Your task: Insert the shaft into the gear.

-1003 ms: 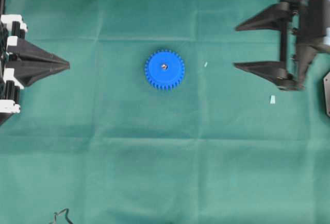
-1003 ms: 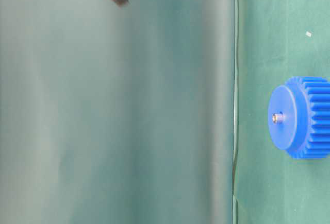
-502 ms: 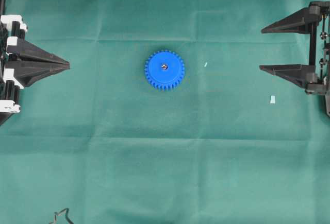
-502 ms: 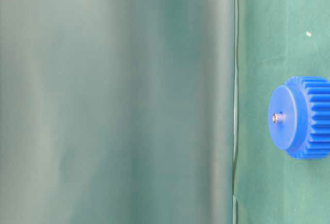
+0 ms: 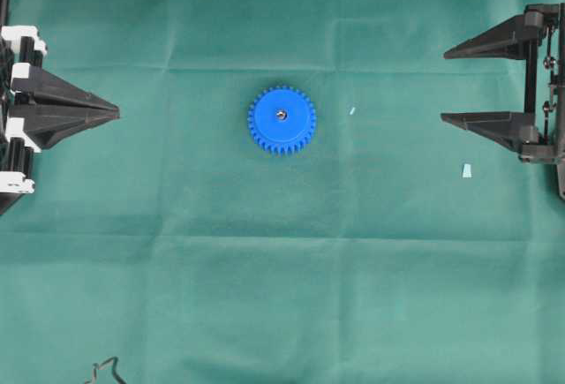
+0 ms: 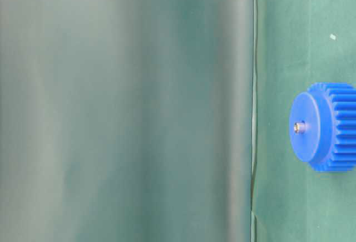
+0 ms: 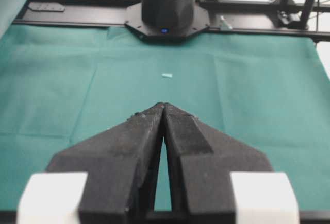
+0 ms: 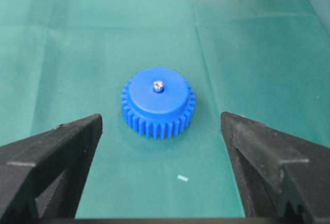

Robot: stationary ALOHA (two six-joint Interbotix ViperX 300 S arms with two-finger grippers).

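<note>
The gear point(image 5: 282, 119) lies flat at centre frame overhead, the shaft point(image 5: 281, 114) seated upright in its hole. Both look light and rigid; grip the toothed rim. Left gripper point(image 5: 115, 113) closed, right gripper point(image 5: 444, 84) wide apart, empty.

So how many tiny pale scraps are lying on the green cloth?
2: one scrap lies just right of the gear, another lies below the right gripper. More might be hidden.

A creased green cloth point(image 5: 282, 296) covers the worktop; two pale scraps point(image 5: 466, 170) lie toward its right edge.
</note>
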